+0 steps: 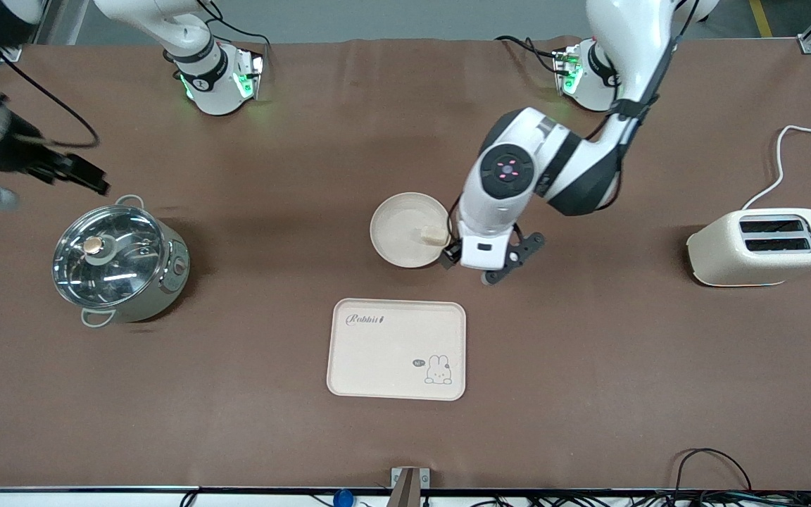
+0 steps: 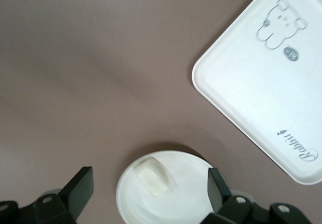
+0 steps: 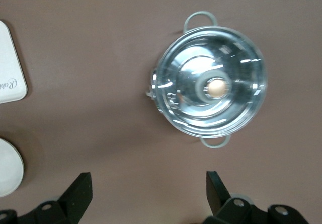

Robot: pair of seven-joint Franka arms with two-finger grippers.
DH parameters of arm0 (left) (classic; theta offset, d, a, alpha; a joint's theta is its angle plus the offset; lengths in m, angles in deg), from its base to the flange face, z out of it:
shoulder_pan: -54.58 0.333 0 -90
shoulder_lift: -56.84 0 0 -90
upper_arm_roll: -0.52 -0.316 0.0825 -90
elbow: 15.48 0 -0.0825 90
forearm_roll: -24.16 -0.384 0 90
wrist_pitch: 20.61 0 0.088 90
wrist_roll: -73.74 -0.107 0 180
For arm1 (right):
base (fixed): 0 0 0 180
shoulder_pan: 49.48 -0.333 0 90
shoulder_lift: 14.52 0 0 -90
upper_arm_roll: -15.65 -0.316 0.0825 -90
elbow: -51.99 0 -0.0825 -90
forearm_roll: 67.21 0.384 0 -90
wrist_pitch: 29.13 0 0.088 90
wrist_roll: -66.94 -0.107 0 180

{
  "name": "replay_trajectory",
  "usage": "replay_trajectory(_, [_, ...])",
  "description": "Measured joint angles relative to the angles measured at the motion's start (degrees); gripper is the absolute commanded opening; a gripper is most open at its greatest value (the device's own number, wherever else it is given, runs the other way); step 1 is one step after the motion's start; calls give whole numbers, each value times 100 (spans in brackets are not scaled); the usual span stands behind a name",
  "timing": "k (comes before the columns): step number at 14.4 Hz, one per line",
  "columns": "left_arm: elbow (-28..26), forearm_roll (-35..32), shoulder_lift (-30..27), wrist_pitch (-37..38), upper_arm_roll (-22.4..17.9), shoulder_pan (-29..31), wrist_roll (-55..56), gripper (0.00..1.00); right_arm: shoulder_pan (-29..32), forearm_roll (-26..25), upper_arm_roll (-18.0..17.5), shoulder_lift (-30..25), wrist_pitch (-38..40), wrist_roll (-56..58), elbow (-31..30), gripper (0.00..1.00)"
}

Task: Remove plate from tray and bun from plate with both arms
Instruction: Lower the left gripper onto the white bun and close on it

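I log the table (image 1: 588, 394), brown, bearing all items. Tray (image 1: 396, 350): cream, rabbit drawing, bare, nearer the front camera than the plate. Pot (image 1: 118, 263): steel, glass lid on, toward the right arm's end. Toaster (image 1: 761, 248): cream, two slots, toward the left arm's end. Plate (image 1: 405, 224): round, cream, on the table mid-way along, apart from the tray. Bun (image 1: 433, 235): small, pale, lying in the plate against the rim on the left arm's side.

Left gripper (image 2: 151, 194): I see it well up above the plate's edge, jaws spread wide with bun and plate showing between them, holding nothing. Right gripper (image 3: 148, 194): the arm moves fast, up over the table beside the pot, jaws likewise wide apart and empty.
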Motion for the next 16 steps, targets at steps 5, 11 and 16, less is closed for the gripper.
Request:
replay_trajectory(5, [-48,-10,369,-73,0,-530,1551,100,643,-20,-159,-232,495,929,579,100])
replay_trajectory(11, [-144,-27,760,-419,-1,-709,2847,80,606,-20,-318,-129,492,950,578,100])
replay_trajectory(16, [-479,-156,883,-848,-1,-811,3233,75,585,-20,-342,-109,578,949,578,100])
